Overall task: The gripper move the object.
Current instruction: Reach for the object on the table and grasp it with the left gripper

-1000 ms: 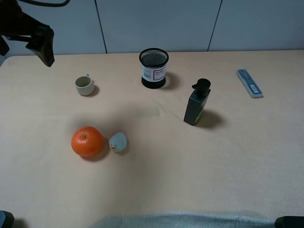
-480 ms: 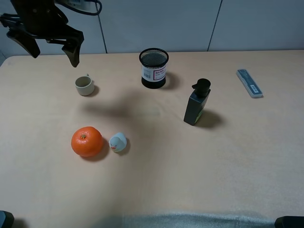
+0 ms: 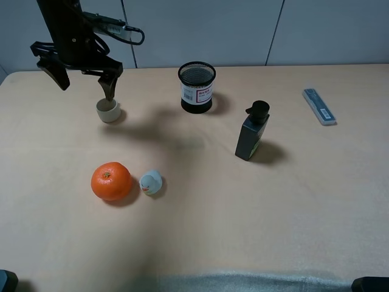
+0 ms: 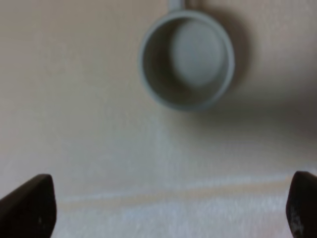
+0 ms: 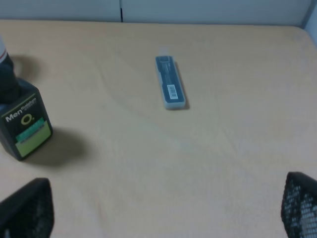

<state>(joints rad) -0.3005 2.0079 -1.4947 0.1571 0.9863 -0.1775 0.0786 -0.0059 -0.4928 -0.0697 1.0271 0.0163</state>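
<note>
The small beige-grey cup stands upright on the table at the far left, its little handle pointing away. My left gripper hangs open just above and behind it, with one black finger right over the cup's rim. In the left wrist view the cup is seen from above, empty, ahead of the two spread fingertips. My right gripper is open and empty. It looks over the right side of the table and does not show in the high view.
A black mesh pen holder stands at the back middle. A dark pump bottle is right of centre and also shows in the right wrist view. A blue flat case lies far right. An orange and a small duck toy sit front left.
My left arm has swung in from the far left corner toward the cup and come down. Its open fingers now hang right over the cup. Nothing on the table has moved.
</note>
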